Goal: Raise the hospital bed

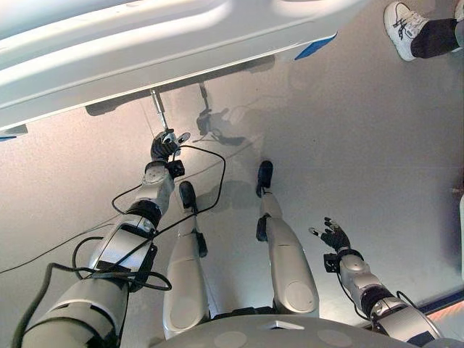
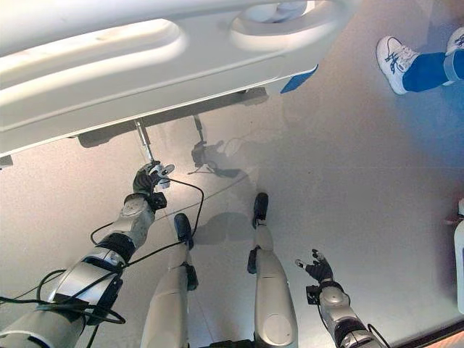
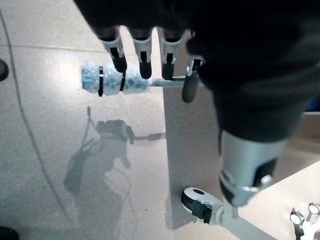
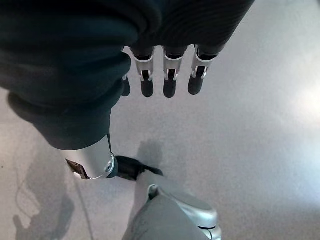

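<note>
Beneath the hospital bed [image 1: 145,51], the left hand [image 1: 164,146] holds its fingers [image 3: 145,62] open over the crank handle [image 3: 114,81]; the right hand [image 1: 334,236] hangs open. A loose hold could slip mid-turn.

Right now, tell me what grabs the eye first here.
The white hospital bed spans the top of the head views. Below its edge the left hand reaches a crank handle wrapped in bluish padding. The right hand hangs open over bare floor; a person's sneaker shows top right.
</note>
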